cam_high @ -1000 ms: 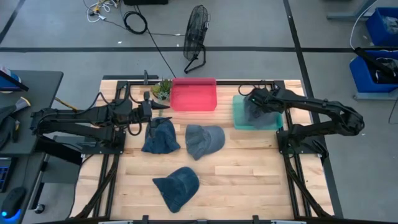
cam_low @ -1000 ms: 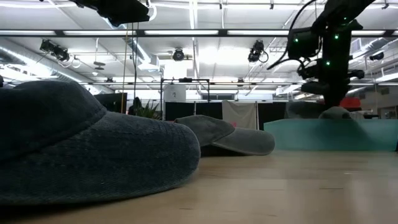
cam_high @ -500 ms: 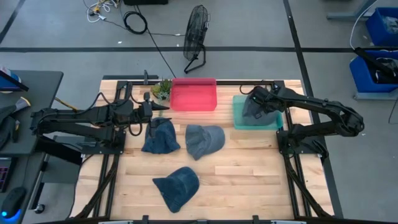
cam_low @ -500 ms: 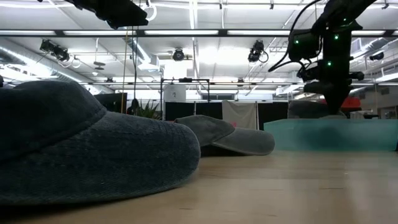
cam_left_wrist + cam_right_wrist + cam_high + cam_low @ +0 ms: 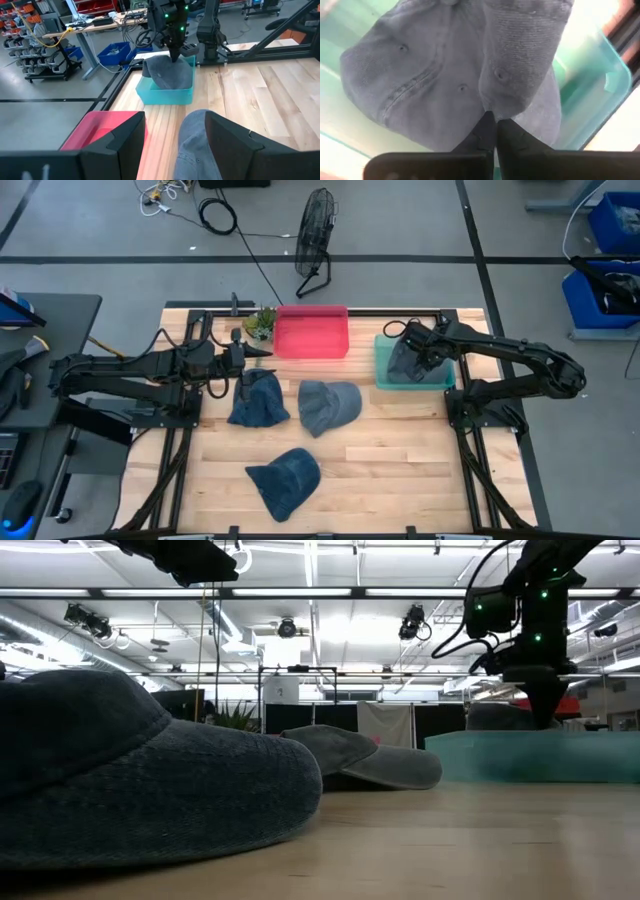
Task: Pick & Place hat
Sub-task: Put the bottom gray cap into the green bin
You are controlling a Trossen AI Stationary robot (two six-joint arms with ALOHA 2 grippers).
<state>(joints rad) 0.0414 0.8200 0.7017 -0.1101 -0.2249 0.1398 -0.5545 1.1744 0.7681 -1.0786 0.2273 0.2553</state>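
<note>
Pinching hat over teal bin

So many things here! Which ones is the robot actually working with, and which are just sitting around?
Part of the job:
- grey hat, pinched in the right gripper over the teal bin
- three hats on the table
- left gripper, waiting near the plant

Just lying about:
- red bin
- small plant
- floor fan
</note>
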